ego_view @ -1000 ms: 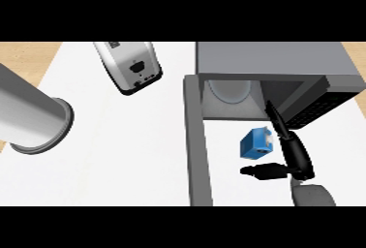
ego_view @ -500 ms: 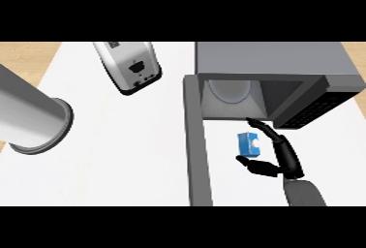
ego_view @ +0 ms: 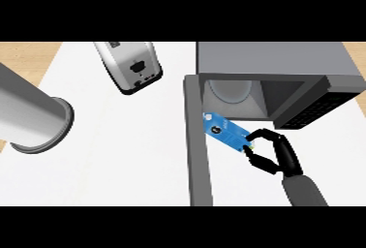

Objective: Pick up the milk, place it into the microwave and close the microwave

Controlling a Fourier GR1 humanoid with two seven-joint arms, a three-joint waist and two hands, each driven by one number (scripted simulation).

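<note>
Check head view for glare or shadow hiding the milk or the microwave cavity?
Head view: flat, even light, no glare. The milk reads clearly, its near end covered by the right hand. The microwave cavity is shaded but its pale turntable shows.

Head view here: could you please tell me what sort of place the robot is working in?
Most likely a kitchen counter: a grey microwave stands open on the white countertop, a silver toaster sits nearby, and the right hand holds a blue milk carton before the opening.
</note>
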